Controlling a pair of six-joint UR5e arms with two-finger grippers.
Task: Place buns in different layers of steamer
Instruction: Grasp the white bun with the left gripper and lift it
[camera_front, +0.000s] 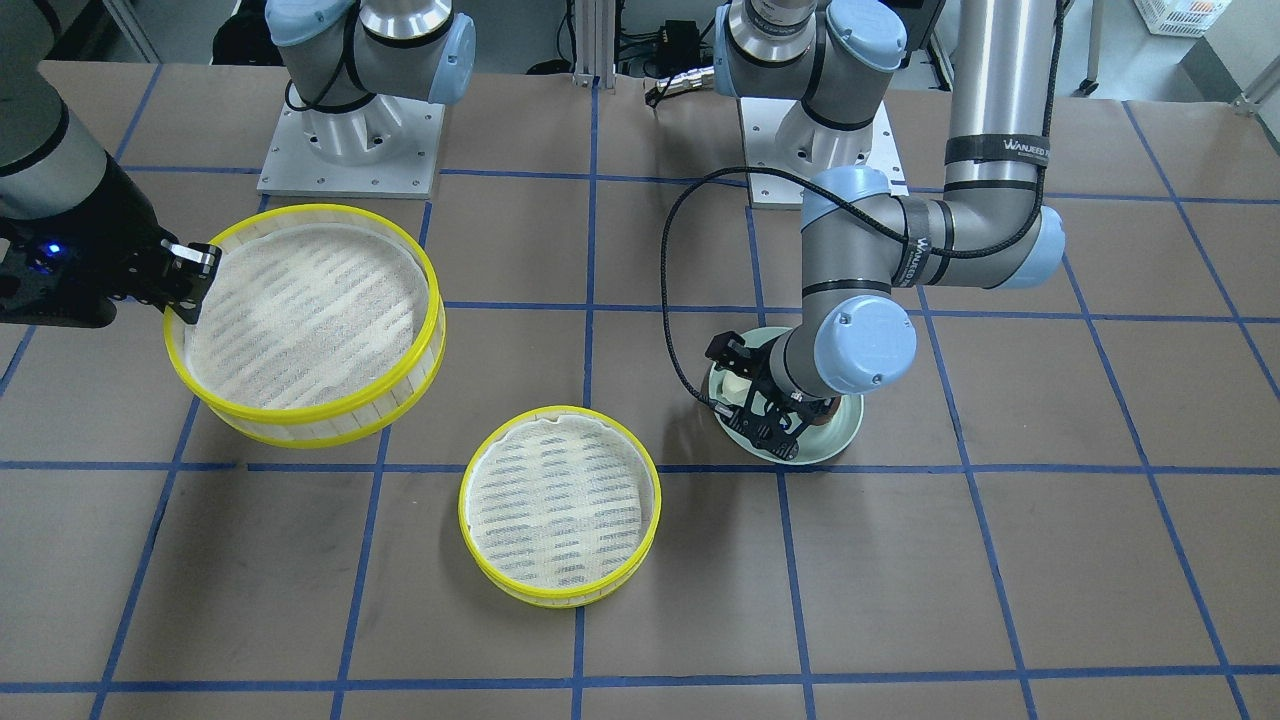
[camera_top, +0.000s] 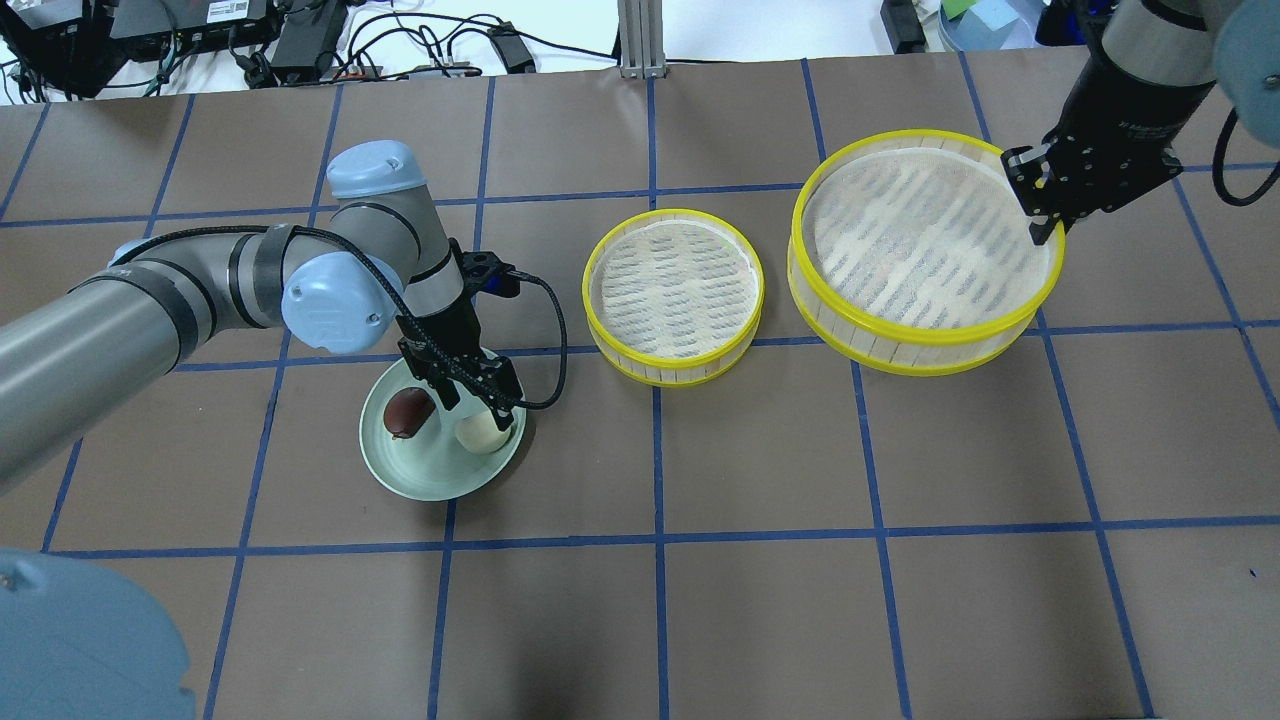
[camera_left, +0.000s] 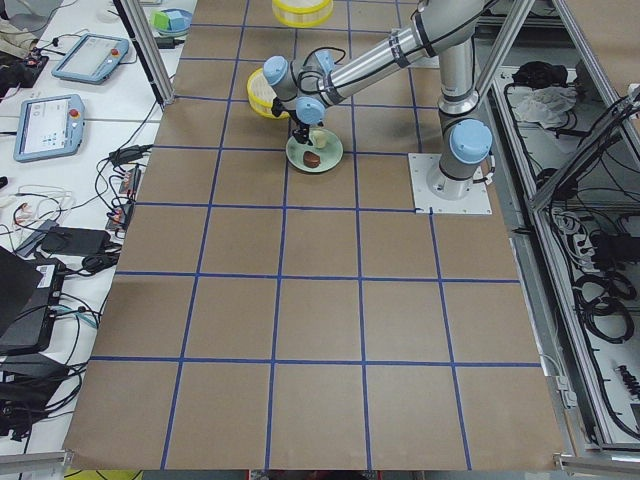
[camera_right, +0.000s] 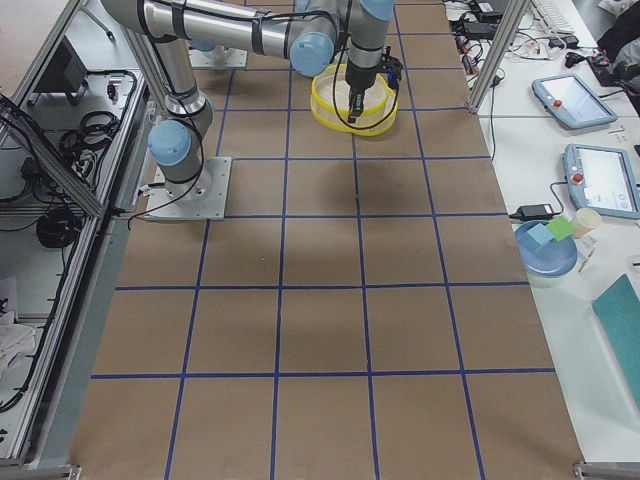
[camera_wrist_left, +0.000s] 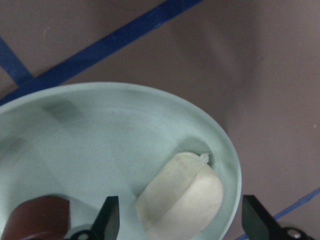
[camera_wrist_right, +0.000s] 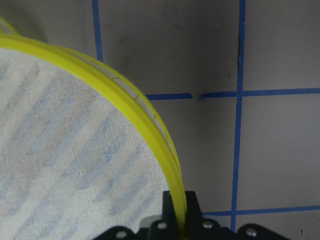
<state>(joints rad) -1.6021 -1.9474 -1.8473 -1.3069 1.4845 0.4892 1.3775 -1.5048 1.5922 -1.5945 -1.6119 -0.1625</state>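
Now both buns (camera_top: 410, 412) sit on the plate (camera_top: 432, 482) (left gripper (camera_top: 478, 408) spread); right gripper (camera_top: 1042, 218) pinches a tray (camera_top: 920, 350).

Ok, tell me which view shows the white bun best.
The left wrist view: the white bun lies large on the plate, between the open jaws of the left gripper. Overhead shows it small, partly behind that gripper. The front view mostly hides it; the side views show it too small to tell.

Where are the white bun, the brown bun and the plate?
White bun (camera_top: 482, 434): overhead view, its visible middle.
Brown bun (camera_top: 409, 412): overhead view, its middle.
Plate (camera_top: 428, 471): overhead view, bare floor.
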